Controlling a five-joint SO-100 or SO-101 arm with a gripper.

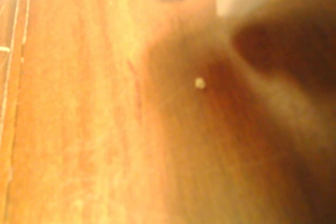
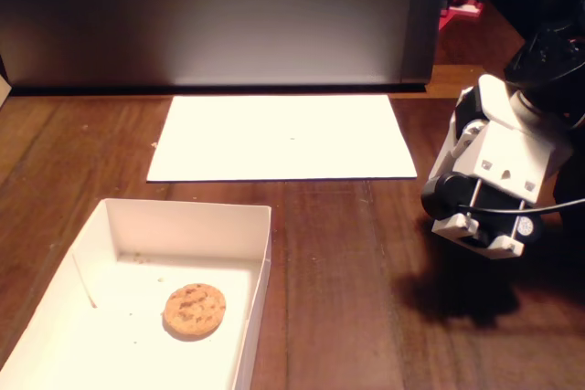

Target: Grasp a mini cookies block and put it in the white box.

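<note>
A round mini cookie (image 2: 194, 309) with dark chips lies flat inside the white box (image 2: 187, 217), at the lower left of the fixed view. My arm's white wrist housing (image 2: 494, 180) hovers above the wooden table at the right, well apart from the box. The gripper's fingers show in the fixed view. The blurred wrist view holds only bare wood, a small pale crumb (image 1: 200, 83), and vague dark and whitish shapes along its top edge. No cookie appears in the wrist view.
A flat white paper sheet (image 2: 283, 139) lies behind the box. A grey upright panel (image 2: 228, 15) closes the back of the table, with a red object (image 2: 462, 2) beyond its right end. The arm casts a dark shadow (image 2: 457, 289) on the wood.
</note>
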